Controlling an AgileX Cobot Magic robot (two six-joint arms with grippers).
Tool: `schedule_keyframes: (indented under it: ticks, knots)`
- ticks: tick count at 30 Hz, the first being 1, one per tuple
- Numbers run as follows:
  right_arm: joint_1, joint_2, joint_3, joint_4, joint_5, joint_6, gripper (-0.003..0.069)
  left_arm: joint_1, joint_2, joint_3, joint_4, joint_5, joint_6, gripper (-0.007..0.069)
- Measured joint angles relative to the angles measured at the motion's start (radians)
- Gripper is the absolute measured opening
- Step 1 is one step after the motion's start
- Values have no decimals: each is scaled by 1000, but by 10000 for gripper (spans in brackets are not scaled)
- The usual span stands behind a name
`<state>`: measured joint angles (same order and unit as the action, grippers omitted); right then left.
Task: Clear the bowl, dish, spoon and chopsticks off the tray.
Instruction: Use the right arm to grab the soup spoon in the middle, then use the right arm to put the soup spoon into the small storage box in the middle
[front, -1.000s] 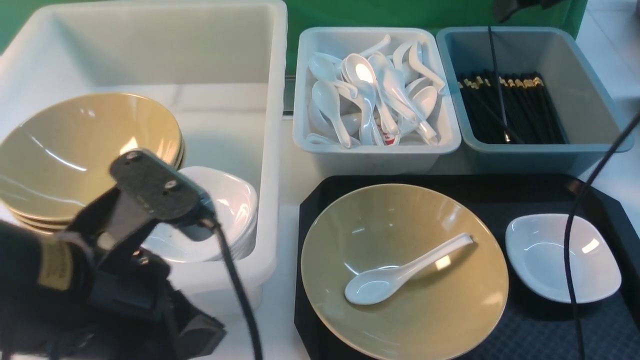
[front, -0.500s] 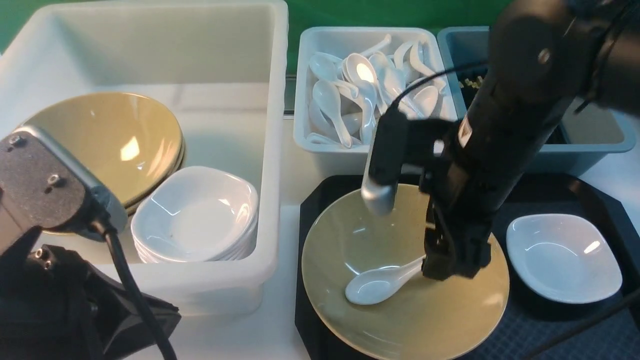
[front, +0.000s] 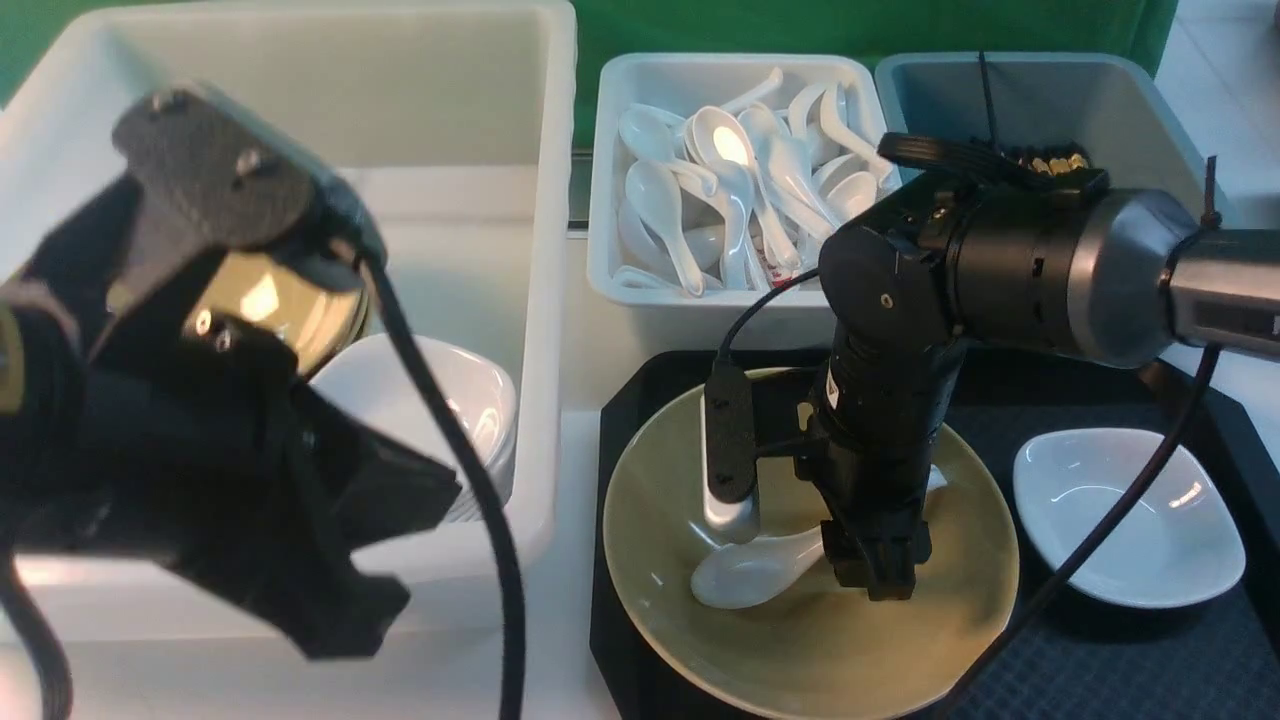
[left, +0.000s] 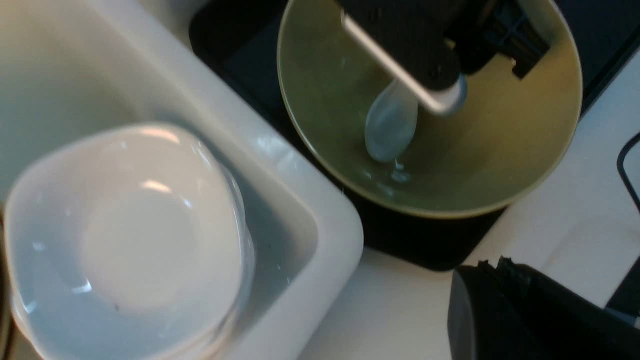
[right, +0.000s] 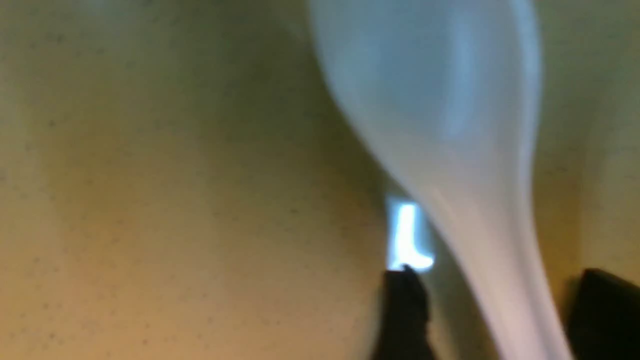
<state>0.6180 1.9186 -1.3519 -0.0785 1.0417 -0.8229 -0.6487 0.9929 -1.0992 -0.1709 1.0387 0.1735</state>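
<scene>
Your right gripper (front: 878, 585), black with stubby fingers, is inside the rim of the wide glossy olive-tan bowl (front: 665, 640). Open bowl surface lies between its fingertips and the near rim. The bowl sits on the flat black clipped-corner tray (front: 1080, 670), beside the small glossy white rounded-square dish (front: 1130, 515); you have bare tray beyond the dish and nearer you. On the left, a strip of white table (front: 580, 560) separates the tray from the big translucent white tub (front: 552, 300).

Half a second ago your right arm was a blur higher over the bowl; now its fingertips are lower and a little further left. Your left arm has swung right, covering much of the stacked olive-tan bowls (front: 285, 300) in the tub. Bowl, dish and spoon haven't moved.

Your right gripper points steeply down, its fingers parted on either side of the handle of the white soup spoon (front: 740, 575), which lies in the bowl; you can't tell whether they touch it. Your left gripper (front: 400, 555) is closed and empty, hanging over the tub's near edge.
</scene>
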Motion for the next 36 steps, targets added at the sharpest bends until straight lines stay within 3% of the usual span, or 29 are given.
schedule_keyframes:
  ticks: [1,3,5,8,11,15,17,21,24,28,32,34,36]
  knots:
    - [0,0,0,0,1,-3,398,0,10,-13,0,0,5,-11]
    - [0,1,-10,-4,20,-5,195,0,43,-83,7,2,28,-11]
    - [0,-6,-33,-6,45,10,116,0,53,-118,34,8,28,-11]
    - [-1,-23,-71,-17,76,38,119,0,47,-135,86,29,12,-11]
    - [-31,-81,-179,-25,113,81,120,0,5,-142,220,86,-65,-11]
    - [-93,-122,-319,-30,45,197,120,0,-60,-127,312,142,-146,-11]
    - [-119,-123,-367,-32,-52,297,120,0,-82,-110,318,152,-173,-11]
    - [-170,-63,-428,-35,-407,633,120,0,-105,-23,296,155,-219,-11]
    - [-182,-1,-434,-36,-601,712,120,0,-106,33,248,154,-235,-11]
    - [-192,132,-473,-36,-715,785,171,0,-106,108,143,153,-237,-11]
    - [-206,228,-538,-36,-682,838,330,0,-106,143,89,156,-238,-11]
    - [-217,254,-584,-36,-588,869,456,0,-106,147,80,163,-238,-11]
    - [-227,255,-627,-36,-470,889,522,0,-106,147,79,164,-238,-11]
